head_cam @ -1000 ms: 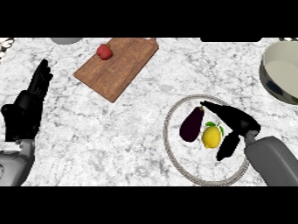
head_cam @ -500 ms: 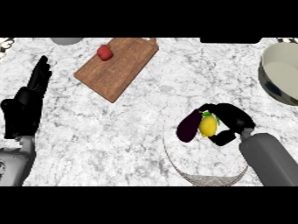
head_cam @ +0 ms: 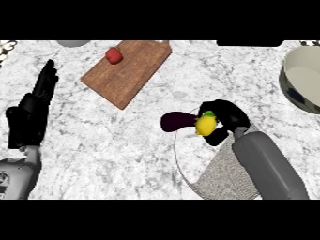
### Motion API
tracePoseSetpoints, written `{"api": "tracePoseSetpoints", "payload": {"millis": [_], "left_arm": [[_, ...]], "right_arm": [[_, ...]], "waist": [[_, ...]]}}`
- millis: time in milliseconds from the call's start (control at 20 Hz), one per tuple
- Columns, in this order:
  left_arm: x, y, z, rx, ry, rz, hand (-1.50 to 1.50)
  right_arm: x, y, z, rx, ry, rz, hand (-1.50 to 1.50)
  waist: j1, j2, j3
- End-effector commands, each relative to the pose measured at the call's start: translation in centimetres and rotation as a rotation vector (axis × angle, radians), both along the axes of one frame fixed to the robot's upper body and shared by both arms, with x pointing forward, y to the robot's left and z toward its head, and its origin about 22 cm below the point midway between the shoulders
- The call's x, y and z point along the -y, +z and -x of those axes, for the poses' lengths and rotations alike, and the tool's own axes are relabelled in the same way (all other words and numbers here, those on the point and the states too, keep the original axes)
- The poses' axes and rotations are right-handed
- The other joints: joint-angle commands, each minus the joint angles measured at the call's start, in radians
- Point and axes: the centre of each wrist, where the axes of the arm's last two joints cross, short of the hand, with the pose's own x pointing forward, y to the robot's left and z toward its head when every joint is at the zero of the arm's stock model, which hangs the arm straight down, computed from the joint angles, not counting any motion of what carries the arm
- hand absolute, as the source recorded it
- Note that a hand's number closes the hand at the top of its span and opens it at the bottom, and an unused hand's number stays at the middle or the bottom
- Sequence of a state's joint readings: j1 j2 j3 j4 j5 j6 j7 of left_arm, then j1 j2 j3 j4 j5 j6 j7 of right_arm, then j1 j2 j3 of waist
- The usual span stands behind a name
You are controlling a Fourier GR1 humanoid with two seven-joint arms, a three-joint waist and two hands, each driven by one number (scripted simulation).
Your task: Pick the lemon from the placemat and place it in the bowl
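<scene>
Yellow lemon stands out against a black right robot hand over a white-and-grey marbled counter.

A dark purple eggplant, a red item on a brown wooden cutting board, a cream bowl with dark rim, a grey woven placemat; the left robot hand is black, forearms grey.

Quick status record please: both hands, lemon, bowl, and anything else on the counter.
right hand: curled round the lemon, over the placemat's far edge
left hand: open, resting at the view's left
bowl: right edge, nothing visible inside
eggplant: just left of the lemon
cutting board: far centre, red item on it
</scene>
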State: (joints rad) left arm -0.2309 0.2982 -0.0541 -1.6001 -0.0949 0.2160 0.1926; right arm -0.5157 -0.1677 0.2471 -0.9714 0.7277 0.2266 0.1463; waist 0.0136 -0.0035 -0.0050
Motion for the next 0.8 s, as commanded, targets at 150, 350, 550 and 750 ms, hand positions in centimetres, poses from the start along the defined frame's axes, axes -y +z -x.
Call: {"api": "tracePoseSetpoints", "payload": {"millis": [150, 350, 550, 750], "left_arm": [[0.6, -0.5, -0.1, 0.012, -0.060, 0.007, 0.00], [1.6, 0.1, -0.5, 0.029, -0.045, 0.003, 0.00], [-0.5, -0.3, -1.5, -0.012, -0.020, -0.007, 0.00], [-1.0, -0.5, -0.7, 0.007, -0.015, -0.005, 0.00]], "right_arm": [[-9.0, 3.5, -3.1, 0.044, -0.331, 0.022, 1.50], [-11.8, 7.0, -4.3, 0.175, -0.374, -0.031, 1.50], [-12.8, 9.3, -3.5, 0.327, -0.472, -0.229, 1.50], [-14.5, 12.2, -3.5, 0.501, -0.577, -0.292, 1.50]], "waist": [[0.059, 0.017, 0.005], [0.043, 0.011, 0.006], [0.017, 0.006, 0.005], [0.011, 0.003, 0.004]]}}
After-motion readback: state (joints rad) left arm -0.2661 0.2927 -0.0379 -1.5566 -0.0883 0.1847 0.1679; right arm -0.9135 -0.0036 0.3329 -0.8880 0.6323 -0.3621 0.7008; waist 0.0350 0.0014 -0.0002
